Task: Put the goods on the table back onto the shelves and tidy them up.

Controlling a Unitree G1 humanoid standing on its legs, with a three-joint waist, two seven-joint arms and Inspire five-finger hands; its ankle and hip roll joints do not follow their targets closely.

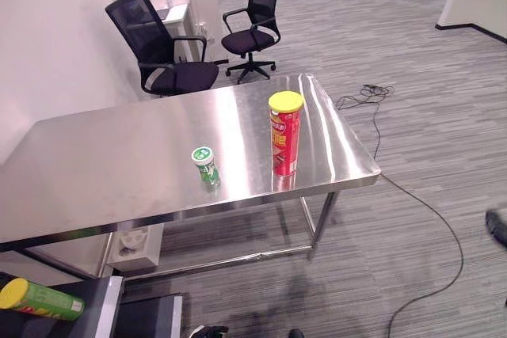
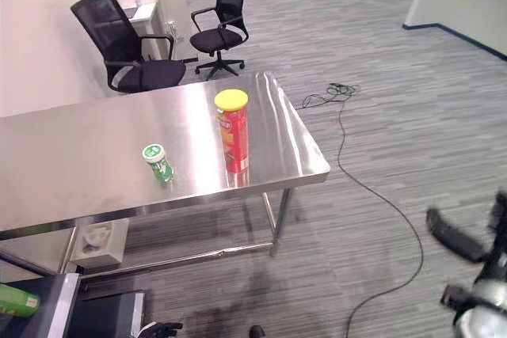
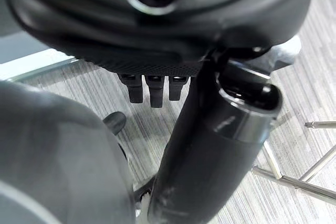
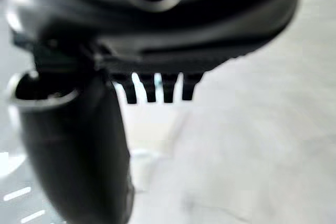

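Note:
A tall red chip can [image 1: 284, 134] with a yellow lid stands upright near the right end of the steel table [image 1: 119, 164]. To its left stands a small green bottle [image 1: 206, 165] with a white cap. A green can [image 1: 40, 298] with a yellow lid stands upright on a dark shelf surface [image 1: 99, 306] at the lower left. My left hand [image 3: 210, 145] hangs low over the floor, fingers [image 3: 150, 88] straight, holding nothing. My right hand [image 2: 455, 241] is out to the right of the table, about level with its top, fingers [image 4: 157, 88] straight and empty.
Two black office chairs [image 1: 162, 45] [image 1: 255, 17] stand behind the table by a white cabinet [image 1: 170, 5]. A black cable [image 1: 428, 211] runs across the grey carpet to the right of the table. A white box [image 1: 135, 247] sits under the table.

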